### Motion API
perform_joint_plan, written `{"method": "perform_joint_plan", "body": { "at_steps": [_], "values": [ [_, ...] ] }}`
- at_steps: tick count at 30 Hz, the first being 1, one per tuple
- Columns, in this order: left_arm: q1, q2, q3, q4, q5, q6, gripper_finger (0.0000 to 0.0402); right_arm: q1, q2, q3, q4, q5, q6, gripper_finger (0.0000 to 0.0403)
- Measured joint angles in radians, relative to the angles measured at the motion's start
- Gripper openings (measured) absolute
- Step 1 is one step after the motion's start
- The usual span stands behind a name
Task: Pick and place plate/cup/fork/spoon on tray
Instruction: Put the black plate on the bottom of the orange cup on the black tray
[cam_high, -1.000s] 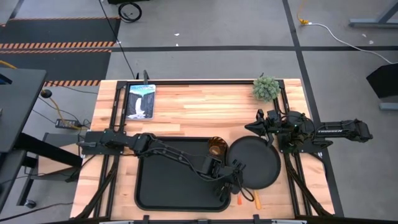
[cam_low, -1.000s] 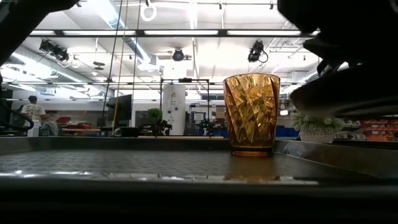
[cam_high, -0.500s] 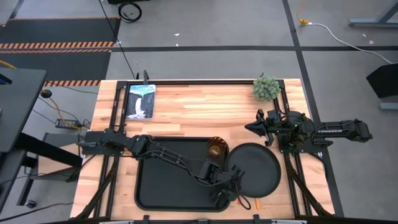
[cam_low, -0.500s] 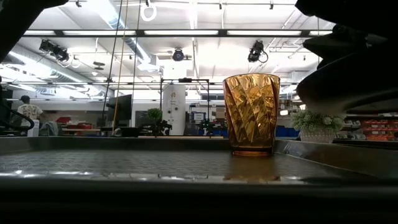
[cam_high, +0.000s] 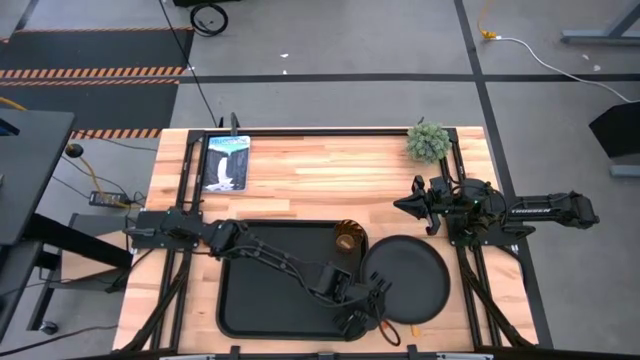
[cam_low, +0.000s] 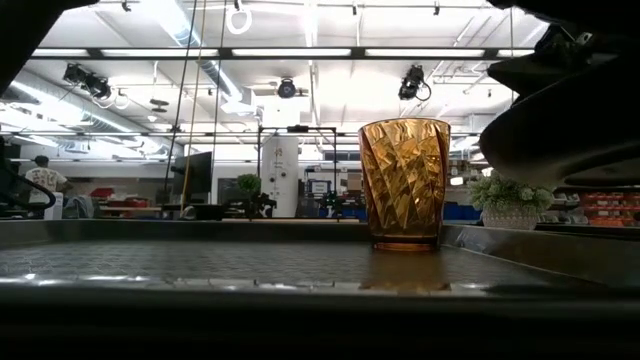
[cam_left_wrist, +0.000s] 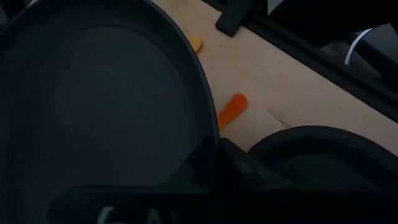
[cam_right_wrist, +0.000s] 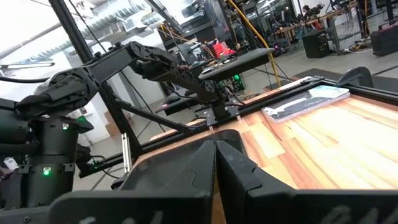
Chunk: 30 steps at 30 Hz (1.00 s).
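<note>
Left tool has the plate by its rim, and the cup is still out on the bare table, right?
Not quite. The left tool does grip the plate by its rim, but the cup stands inside the tray, at its far right corner, as the high view shows.

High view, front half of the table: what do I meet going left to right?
Tray → cup at the tray's far right corner → left tool, shut on the plate's near-left rim → plate → right tool, shut, waiting farther back.
</note>
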<state>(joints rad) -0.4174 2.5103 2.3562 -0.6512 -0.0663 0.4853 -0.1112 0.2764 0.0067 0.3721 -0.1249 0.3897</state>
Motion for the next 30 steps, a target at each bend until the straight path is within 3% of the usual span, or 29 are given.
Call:
{"method": "perform_joint_plan", "body": {
  "at_steps": [14, 30],
  "values": [
    [-0.113, 0.000, 0.000, -0.057, -0.080, -0.043, 0.0020, 0.000, 0.000, 0.000, 0.000, 0.000, 0.000, 0.0020],
    [-0.237, 0.001, 0.000, -0.056, -0.128, -0.256, 0.0020, 0.000, 0.000, 0.000, 0.000, 0.000, 0.000, 0.0020]
  ]
}}
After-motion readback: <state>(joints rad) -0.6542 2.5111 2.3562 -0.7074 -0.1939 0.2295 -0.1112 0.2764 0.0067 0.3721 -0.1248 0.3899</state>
